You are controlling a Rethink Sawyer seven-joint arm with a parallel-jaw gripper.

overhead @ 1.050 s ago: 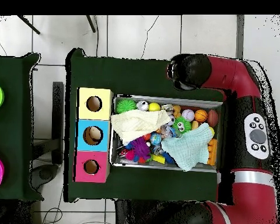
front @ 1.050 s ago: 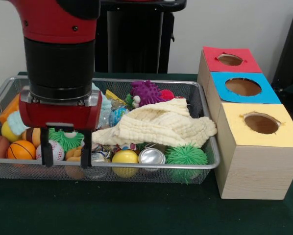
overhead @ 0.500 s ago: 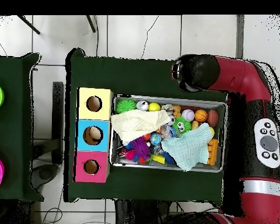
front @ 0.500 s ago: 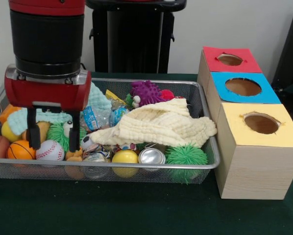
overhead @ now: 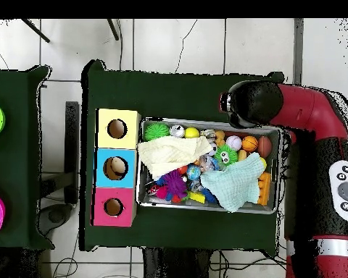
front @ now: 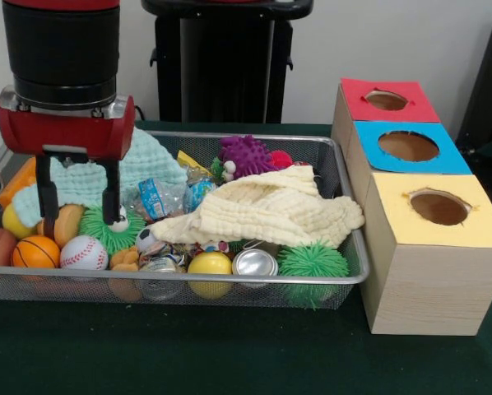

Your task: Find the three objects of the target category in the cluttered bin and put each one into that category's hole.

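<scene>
gripper (front: 77, 206) fingers released, empty, in front of wire mesh bin (front: 345, 276) | white baseball (front: 83, 252) inside it: light, firm, rolls (judgement) | grasp across its middle

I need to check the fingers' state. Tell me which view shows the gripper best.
The front view: the gripper hangs in front of the bin's left end, both fingers apart and empty. In the overhead view the arm hides it.

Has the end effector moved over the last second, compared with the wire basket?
Yes. In the front view the end effector has risen and shifted left against the wire basket, and now hangs open in front of the basket.
</scene>
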